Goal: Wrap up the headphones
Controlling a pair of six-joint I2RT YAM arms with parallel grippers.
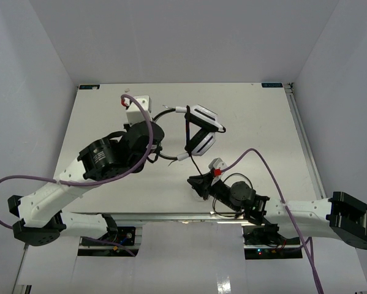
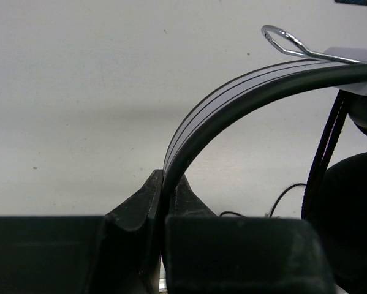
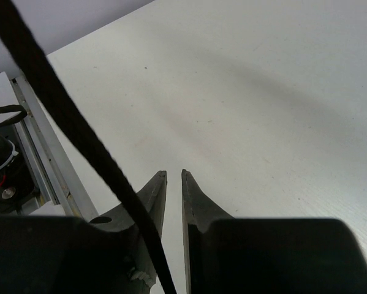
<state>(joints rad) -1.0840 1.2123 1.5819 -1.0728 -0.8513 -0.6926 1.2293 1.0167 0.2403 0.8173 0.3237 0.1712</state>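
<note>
The headphones [image 1: 201, 128] hang in the air over the table's middle, white-and-black ear cups folded together, thin black headband arcing left. My left gripper [image 1: 154, 136] is shut on the headband [image 2: 232, 98]; in the left wrist view the band rises from between my closed jaws [image 2: 165, 180] and curves right to an ear cup [image 2: 355, 214]. The thin dark cord [image 1: 195, 164] runs from the cups down to my right gripper [image 1: 192, 182]. In the right wrist view the cord [image 3: 67, 116] crosses my left finger and goes in at the jaw base; the tips [image 3: 174, 174] stand a narrow slit apart.
Thick purple robot cables [image 1: 147, 122] loop over both arms. A metal rail [image 1: 302, 141] runs along the table's right edge, and the front rail [image 3: 42, 141] shows at the left of the right wrist view. A wire slider loop [image 2: 287, 43] sticks out of the headband.
</note>
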